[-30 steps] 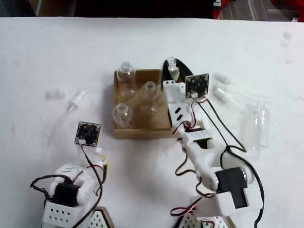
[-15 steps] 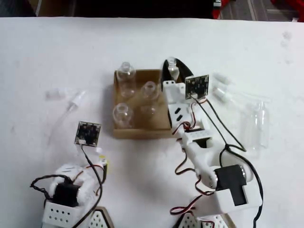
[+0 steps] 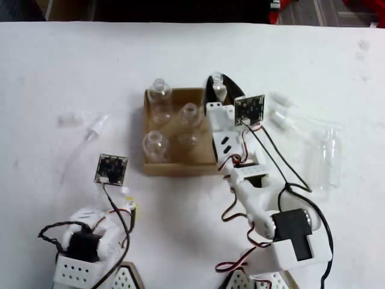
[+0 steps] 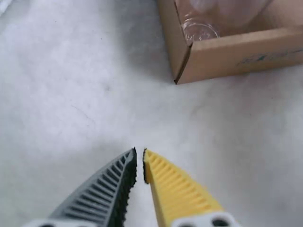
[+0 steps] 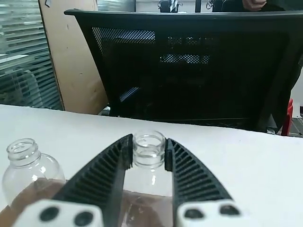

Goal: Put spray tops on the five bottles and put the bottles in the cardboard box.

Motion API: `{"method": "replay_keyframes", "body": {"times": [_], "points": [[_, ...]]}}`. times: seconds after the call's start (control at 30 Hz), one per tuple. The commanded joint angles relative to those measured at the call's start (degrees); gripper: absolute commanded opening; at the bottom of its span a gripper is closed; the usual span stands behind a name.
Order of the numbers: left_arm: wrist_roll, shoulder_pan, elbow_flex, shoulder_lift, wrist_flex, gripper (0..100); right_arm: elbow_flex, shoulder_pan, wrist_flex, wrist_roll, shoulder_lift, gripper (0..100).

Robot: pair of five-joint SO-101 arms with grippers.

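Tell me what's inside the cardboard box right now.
Three open-necked clear bottles stand in the cardboard box. The right end effector grips a fourth bottle at its right edge; the arm hides whether that one is inside.

Bright, even light washes the table (image 3: 72,60) nearly flat white in the high view, while the room beyond it is dark. Shadows are faint and soft-edged, with a dim one beside the box (image 4: 236,59). Pale light shows through blinds (image 5: 23,61) next to a dark chair (image 5: 189,71), and small glints sit on the bottle (image 5: 149,146) rim.
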Motion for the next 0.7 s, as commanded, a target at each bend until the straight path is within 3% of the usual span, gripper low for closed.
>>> {"method": "replay_keyframes", "body": {"times": [0.0, 0.67], "points": [[0.8, 0.7, 0.0, -0.5, 0.4, 3, -1.9, -0.2, -0.9, 0.8, -0.2, 1.8], [0.8, 0.7, 0.0, -0.5, 0.4, 3, -3.6, -0.2, -1.5, 0.8, 5.1, 1.8]]}}
